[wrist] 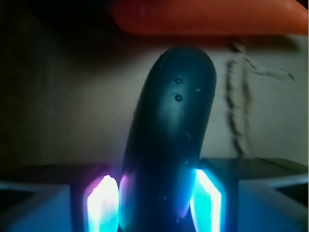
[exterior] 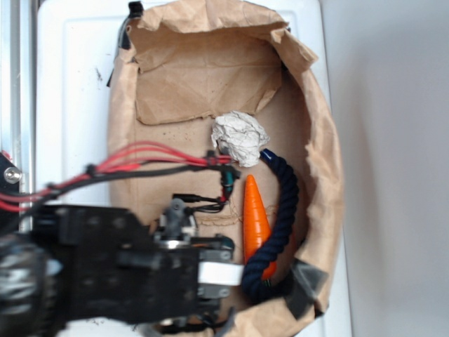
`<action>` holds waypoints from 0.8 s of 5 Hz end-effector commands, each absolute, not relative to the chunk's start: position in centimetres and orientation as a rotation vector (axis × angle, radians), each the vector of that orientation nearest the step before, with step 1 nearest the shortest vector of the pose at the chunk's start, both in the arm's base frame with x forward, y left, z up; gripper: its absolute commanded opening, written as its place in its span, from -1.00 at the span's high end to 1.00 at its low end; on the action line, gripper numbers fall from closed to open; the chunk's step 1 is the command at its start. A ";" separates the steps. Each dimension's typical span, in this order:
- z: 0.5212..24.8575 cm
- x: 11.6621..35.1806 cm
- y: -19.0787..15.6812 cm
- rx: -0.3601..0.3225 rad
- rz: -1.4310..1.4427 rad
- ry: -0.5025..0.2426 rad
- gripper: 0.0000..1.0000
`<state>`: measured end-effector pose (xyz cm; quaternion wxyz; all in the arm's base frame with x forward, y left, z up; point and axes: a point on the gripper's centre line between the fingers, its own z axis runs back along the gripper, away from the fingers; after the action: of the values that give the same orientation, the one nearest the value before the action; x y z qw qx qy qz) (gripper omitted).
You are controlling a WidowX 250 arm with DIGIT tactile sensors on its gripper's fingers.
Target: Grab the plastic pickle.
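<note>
The plastic pickle [wrist: 169, 145] is being gripped by the end effector [wrist: 154, 205] in the wrist view: the two glowing fingers [wrist: 102, 205] are being pressed against its lower end from either side, so the end effector is clamped on it. The dark green body is being seen running straight ahead from between the fingers, its rounded far end lying just short of the orange carrot [wrist: 207, 17], which is lying crosswise beyond it. Small dimples are being shown on the pickle's skin. Underneath, brown paper [wrist: 270, 111] with a creased line to the right of the pickle is being seen.

In the exterior view the pickle itself is being hidden by the arm, and the end effector [exterior: 228, 184] is only partly being made out beneath the red and black cables [exterior: 133, 163]; its state cannot be told from there. Just beside it, on the far side from the arm, the carrot [exterior: 255, 221] is lying with its tip pointing up the frame. The navy rope [exterior: 280, 210] is curving around the carrot's outer side. A crumpled white paper ball [exterior: 240, 137] is resting just above the end effector. Everything is being held in a torn brown paper bag [exterior: 324, 126] spread on a white surface [exterior: 74, 70]
</note>
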<state>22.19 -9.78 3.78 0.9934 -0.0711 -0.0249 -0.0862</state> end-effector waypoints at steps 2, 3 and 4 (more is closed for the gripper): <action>11.6 25.9 -3.7 -0.264 0.072 -0.081 1.00; 14.1 27.6 -1.8 -0.269 0.126 -0.119 1.00; 17.3 27.2 -0.8 -0.278 0.083 -0.195 1.00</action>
<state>28.18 -2.37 14.72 0.9881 -0.1387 -0.0506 0.0426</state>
